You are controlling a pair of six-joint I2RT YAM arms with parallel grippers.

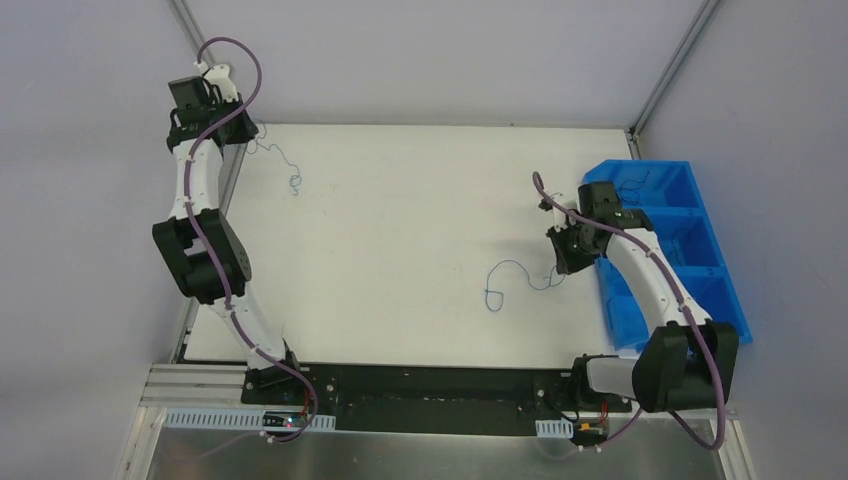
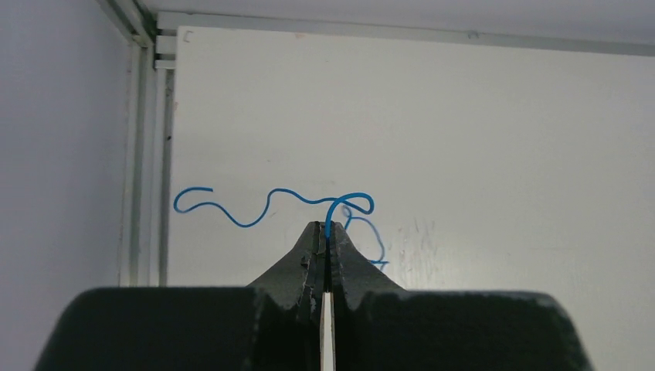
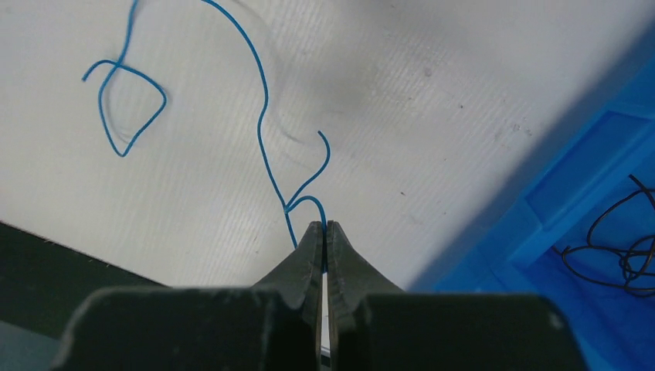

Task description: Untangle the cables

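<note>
While one blue cable [image 2: 266, 202] is pinched by the left end effector [image 2: 325, 228], far left on the table [image 1: 400, 200], and a second cable [image 3: 263, 116] by the right end effector [image 3: 324, 226] at the right, both are best laid down apart.

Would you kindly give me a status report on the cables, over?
Left gripper shut on one thin blue wire. Right gripper shut on second thin blue wire. Wires apart, nothing between.

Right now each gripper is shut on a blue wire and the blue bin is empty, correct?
Not empty: the right wrist view shows black wires in a compartment of the blue bin. The rest holds: left gripper shut on the far blue wire, right gripper on the near blue wire.
</note>
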